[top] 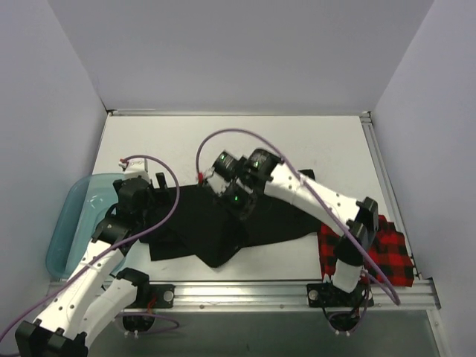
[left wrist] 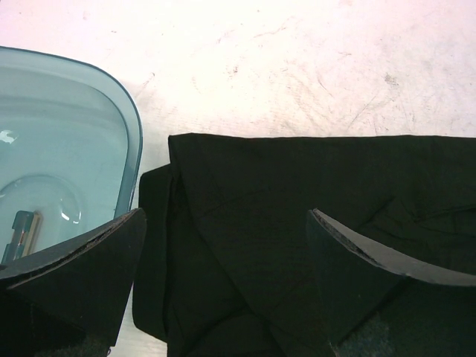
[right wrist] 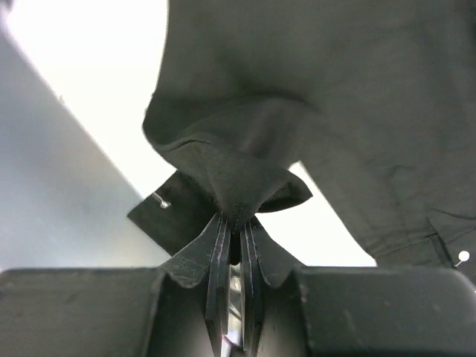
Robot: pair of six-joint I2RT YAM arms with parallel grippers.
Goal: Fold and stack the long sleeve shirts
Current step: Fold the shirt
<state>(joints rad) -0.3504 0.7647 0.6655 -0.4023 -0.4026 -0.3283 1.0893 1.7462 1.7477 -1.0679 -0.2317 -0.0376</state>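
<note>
Black shirt point(top: 199, 236) — right jaws clamp a raised fold | left jaws spread above its edge

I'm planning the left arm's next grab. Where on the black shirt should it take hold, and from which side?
Probably the black shirt at its doubled-over left edge beside the tub, coming from above: the layers lie flat on the table, and the open left gripper hangs over that edge. The right gripper pinches a bunched part elsewhere.
</note>
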